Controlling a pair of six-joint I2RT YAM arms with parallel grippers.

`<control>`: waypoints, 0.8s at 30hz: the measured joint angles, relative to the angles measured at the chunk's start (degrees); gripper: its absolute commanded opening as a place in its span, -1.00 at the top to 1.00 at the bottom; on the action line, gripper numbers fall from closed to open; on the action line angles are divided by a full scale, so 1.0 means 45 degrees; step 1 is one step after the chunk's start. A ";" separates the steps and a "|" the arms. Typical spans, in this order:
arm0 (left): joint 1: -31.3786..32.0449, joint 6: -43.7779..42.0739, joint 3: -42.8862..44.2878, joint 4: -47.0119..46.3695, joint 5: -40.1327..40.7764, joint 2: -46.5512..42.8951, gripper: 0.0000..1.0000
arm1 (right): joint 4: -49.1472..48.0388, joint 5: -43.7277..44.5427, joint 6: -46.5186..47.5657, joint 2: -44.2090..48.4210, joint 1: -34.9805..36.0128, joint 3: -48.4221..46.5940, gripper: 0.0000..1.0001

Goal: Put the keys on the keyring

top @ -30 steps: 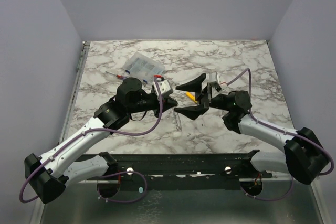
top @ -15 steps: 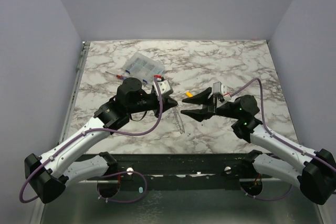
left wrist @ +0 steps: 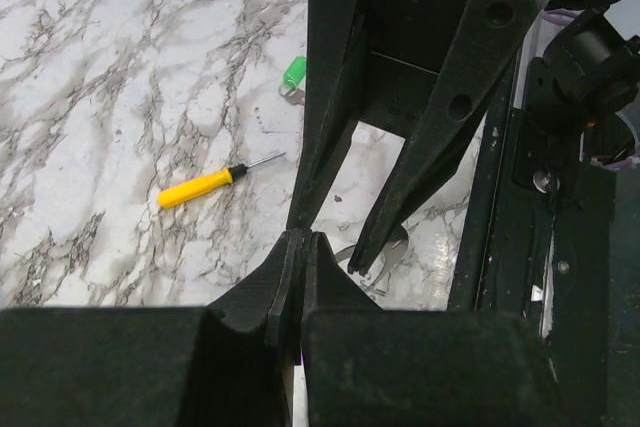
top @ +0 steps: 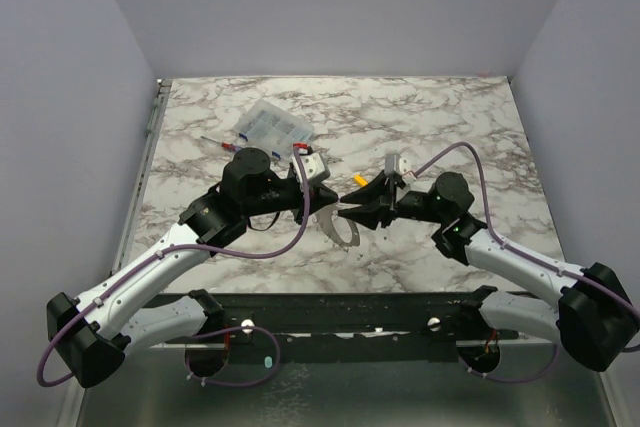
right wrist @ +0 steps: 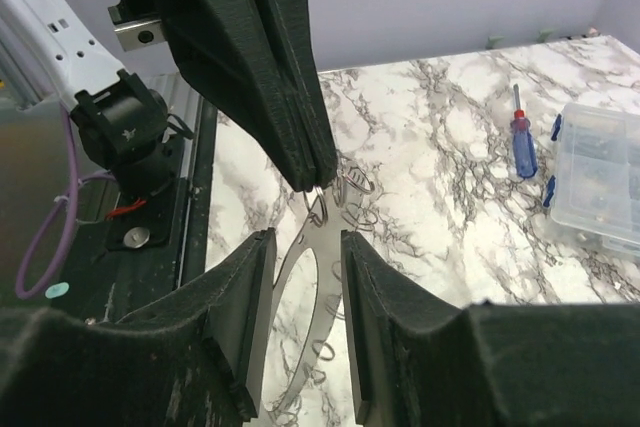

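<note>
Right wrist view has my right gripper (right wrist: 305,247) half-closed, its jaws standing either side of the keyring (right wrist: 318,235); I cannot tell whether the pads press it. To its left, the left gripper (right wrist: 315,179) is clamped tight on the band's top, so the loop hangs free near mid-scene. It looks thin, light and springy, likely to flex or twist, so I'd pinch flat across the strip, close to that clamp. The key (left wrist: 293,74) lies loose on the table (top: 450,117) on the far side, near a yellow stick (left wrist: 200,187). It is tiny and probably slippery, best taken by its green head.
</note>
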State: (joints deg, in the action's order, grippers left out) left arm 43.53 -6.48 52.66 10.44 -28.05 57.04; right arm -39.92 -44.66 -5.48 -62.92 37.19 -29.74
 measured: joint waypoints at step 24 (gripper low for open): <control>0.0000 0.0005 -0.0029 -0.0015 -0.0015 0.0005 1.00 | -0.0991 -0.0534 -0.0971 -0.0699 0.0000 -0.0238 0.46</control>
State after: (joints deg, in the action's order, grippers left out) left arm 43.53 -6.46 52.53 10.37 -28.12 57.06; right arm -44.38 -47.07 -9.85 -66.06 37.19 -30.81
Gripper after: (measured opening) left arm 0.017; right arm 0.350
